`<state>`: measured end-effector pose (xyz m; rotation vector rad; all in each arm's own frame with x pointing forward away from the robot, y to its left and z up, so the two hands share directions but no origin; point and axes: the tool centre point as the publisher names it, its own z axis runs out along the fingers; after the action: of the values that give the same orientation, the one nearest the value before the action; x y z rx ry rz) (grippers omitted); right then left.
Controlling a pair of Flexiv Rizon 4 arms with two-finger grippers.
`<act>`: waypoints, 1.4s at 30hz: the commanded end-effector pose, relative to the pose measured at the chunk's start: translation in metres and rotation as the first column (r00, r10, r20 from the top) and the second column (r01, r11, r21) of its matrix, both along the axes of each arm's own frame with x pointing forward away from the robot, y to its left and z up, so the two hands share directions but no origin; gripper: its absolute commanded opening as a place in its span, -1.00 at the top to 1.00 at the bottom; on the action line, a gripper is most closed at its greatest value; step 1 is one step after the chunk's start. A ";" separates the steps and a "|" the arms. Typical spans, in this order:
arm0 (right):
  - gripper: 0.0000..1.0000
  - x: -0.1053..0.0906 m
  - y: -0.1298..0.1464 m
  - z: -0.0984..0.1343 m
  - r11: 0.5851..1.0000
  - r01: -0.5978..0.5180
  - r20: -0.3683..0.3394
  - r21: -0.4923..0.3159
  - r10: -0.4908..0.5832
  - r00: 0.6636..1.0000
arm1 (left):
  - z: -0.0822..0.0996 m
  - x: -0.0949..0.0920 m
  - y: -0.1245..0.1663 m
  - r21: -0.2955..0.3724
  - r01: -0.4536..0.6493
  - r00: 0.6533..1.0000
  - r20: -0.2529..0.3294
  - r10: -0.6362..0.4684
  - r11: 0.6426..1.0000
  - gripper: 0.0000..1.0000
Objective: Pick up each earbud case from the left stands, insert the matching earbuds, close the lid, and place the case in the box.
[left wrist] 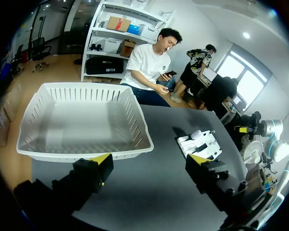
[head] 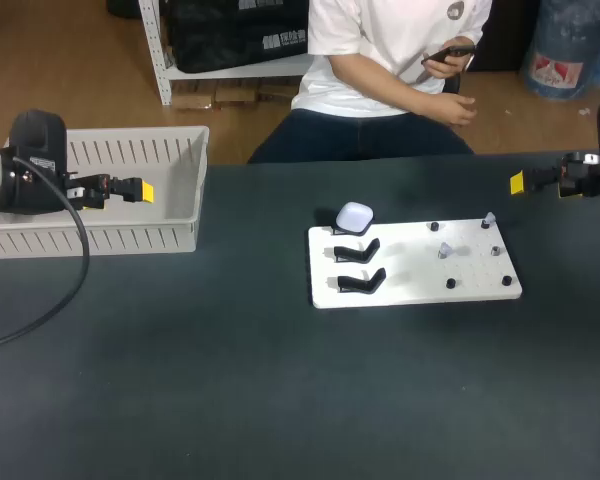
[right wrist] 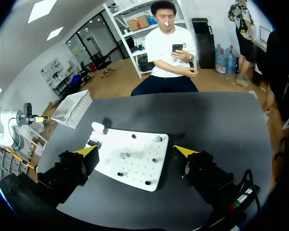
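The white earbud case [head: 355, 216] is seen on the rearmost stand at the left edge of the white board [head: 415, 290], right of the frame's centre. Two small earbuds [head: 445, 250] are set on the board's pegs. The left gripper [left wrist: 150, 159] is held by the white box [head: 130, 235] at upper left, fingers spread apart. The right gripper [right wrist: 135, 150] is held at the right edge above the dark surface [head: 230, 400], fingers likewise released.

Reading no text, label, number or sign on my tabletop [head: 180, 380]; white board [head: 410, 290], earbud case [head: 355, 216], box [head: 100, 238] showing nothing legible.
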<state>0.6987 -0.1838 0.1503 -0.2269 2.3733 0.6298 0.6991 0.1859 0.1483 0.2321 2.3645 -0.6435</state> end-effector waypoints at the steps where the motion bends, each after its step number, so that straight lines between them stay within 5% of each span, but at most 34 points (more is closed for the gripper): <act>1: -1.00 0.001 -0.001 -0.001 1.000 -0.003 0.000 0.001 0.003 1.000 | 0.002 0.001 -0.001 0.008 -0.004 1.000 -0.008 0.004 1.000 -1.00; 13: -1.00 0.001 -0.001 -0.001 1.000 -0.003 0.000 0.001 0.003 1.000 | 0.002 0.001 -0.001 0.008 -0.004 1.000 -0.008 0.004 1.000 -1.00; 18: -1.00 0.001 -0.001 -0.001 1.000 -0.003 0.000 0.001 0.003 1.000 | 0.004 0.008 -0.003 -0.023 0.195 0.969 0.156 -0.189 0.981 -1.00; 21: -1.00 0.001 -0.001 -0.001 1.000 -0.003 0.000 0.001 0.003 1.000 | 0.005 0.010 -0.006 0.003 0.349 0.903 0.267 -0.337 0.937 -1.00; 24: -1.00 0.001 -0.001 -0.001 1.000 -0.003 0.000 0.001 0.003 1.000 | 0.004 0.008 -0.011 0.104 0.497 0.771 0.404 -0.493 0.862 -1.00; 29: -1.00 0.001 -0.001 -0.001 1.000 -0.003 0.000 0.001 0.003 1.000 | 0.003 0.011 -0.014 0.167 0.628 0.614 0.494 -0.616 0.760 -1.00; 34: -1.00 0.001 -0.001 -0.001 1.000 -0.003 0.000 0.001 0.003 1.000 | 0.010 0.015 -0.022 0.267 0.680 0.515 0.488 -0.705 0.682 -1.00; 38: -1.00 0.001 -0.001 -0.001 1.000 -0.003 0.000 0.001 0.003 1.000 | 0.011 0.012 -0.027 0.325 0.748 0.397 0.481 -0.782 0.579 -1.00; 42: -1.00 0.001 -0.001 -0.001 1.000 -0.003 0.000 0.001 0.003 1.000 | 0.012 0.014 -0.036 0.372 0.738 0.400 0.430 -0.809 0.563 -1.00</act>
<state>0.6988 -0.1837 0.1503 -0.2269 2.3734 0.6297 0.7079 0.1480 0.1624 1.1431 1.8878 -0.5601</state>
